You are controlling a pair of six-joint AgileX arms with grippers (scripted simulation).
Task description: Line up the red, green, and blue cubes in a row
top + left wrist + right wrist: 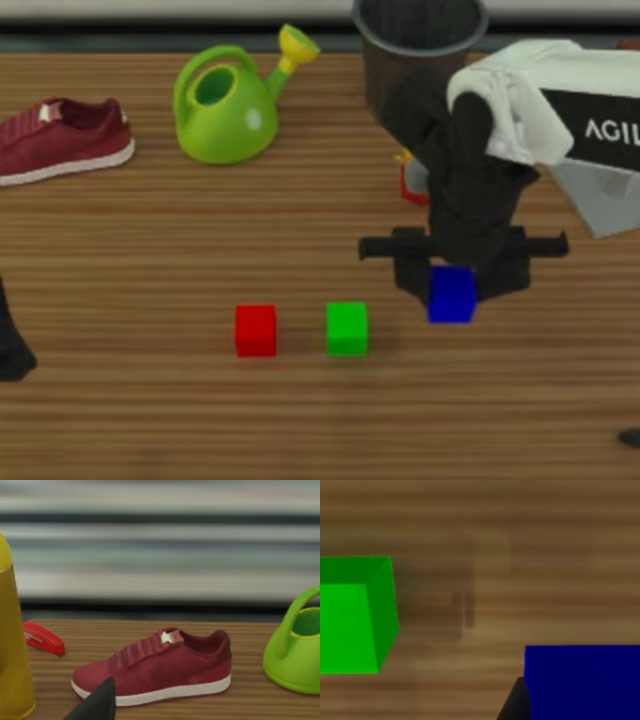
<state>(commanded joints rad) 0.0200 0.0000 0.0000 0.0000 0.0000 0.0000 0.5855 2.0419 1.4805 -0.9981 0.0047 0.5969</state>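
The red cube (256, 330) and the green cube (347, 328) rest side by side on the wooden table, a small gap between them. My right gripper (451, 292) is shut on the blue cube (451, 296), to the right of the green cube and a little farther back than the two. In the right wrist view the blue cube (582, 680) fills the near corner beside one dark finger (517, 702). The green cube (355, 615) lies apart from it, with a faint shadow on the wood between them. My left arm (12, 350) is parked at the table's left edge.
A lime-green watering can (228, 100) and a dark red shoe (60, 138) stand at the back left. A dark bin (415, 50) sits at the back, with a red carton (412, 183) half hidden behind my right arm. The left wrist view shows a red stapler (44, 639) and a yellow bottle (12, 645).
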